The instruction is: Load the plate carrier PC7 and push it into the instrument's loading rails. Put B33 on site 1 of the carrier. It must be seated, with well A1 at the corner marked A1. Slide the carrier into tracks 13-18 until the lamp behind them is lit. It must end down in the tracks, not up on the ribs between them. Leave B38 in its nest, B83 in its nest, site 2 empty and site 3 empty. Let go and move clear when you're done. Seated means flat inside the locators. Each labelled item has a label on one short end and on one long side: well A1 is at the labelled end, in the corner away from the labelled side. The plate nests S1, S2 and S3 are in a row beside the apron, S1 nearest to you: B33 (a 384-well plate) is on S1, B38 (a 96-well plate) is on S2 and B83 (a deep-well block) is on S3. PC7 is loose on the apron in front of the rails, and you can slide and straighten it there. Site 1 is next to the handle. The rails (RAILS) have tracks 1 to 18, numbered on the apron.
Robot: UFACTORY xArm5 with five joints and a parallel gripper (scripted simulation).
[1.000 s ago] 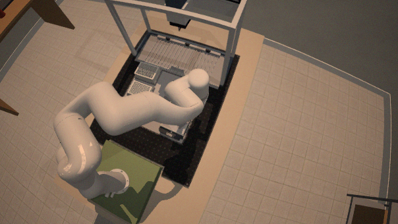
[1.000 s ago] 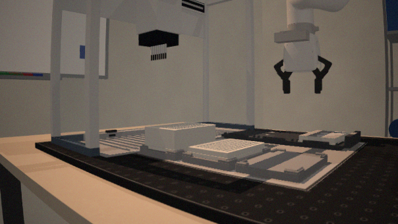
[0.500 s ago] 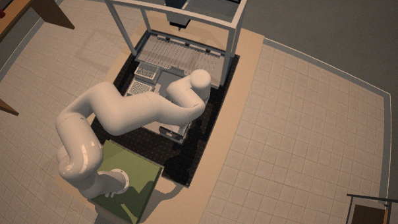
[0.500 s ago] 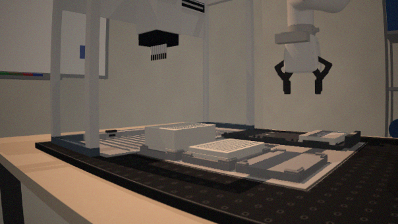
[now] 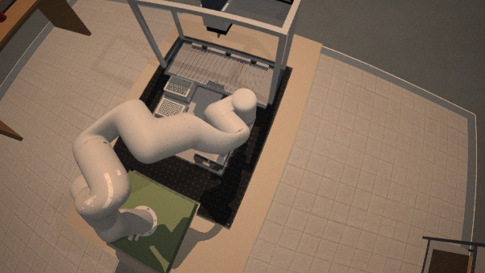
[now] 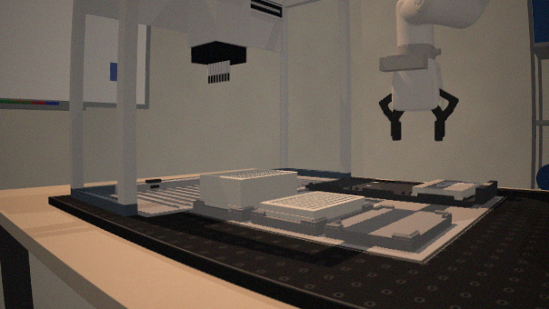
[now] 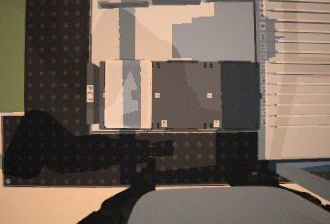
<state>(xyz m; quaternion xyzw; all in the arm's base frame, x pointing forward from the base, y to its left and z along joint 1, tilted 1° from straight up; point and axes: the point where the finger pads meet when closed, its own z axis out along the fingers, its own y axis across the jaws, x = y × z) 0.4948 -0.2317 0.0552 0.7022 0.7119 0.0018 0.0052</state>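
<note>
The carrier PC7 [image 7: 187, 80] [image 6: 386, 188] lies on the apron [image 7: 152, 30] in front of the rails [image 7: 302, 73] [image 5: 225, 70], with its far end at their front edge. A pale plate, B33 [image 7: 127, 92] [image 6: 445, 186], sits on site 1 next to the handle [image 7: 92, 92]. Sites 2 and 3 are bare. Nest S1 [image 6: 404, 226] is empty. B38 [image 6: 314, 202] [image 5: 170, 107] is on S2 and the B83 block [image 6: 247, 185] [image 5: 178, 86] is on S3. My gripper [image 6: 416, 135] is open and empty, high above the carrier's near side. The plate's A1 corner cannot be read.
The instrument's grey frame [image 6: 127, 102] with its pipetting head [image 6: 218, 63] stands over the rails. The small lamps [image 5: 228, 54] behind the rails look dark. The arm [image 5: 169, 130] hides most of the carrier in the top view. A black perforated board [image 6: 454, 274] lies under everything.
</note>
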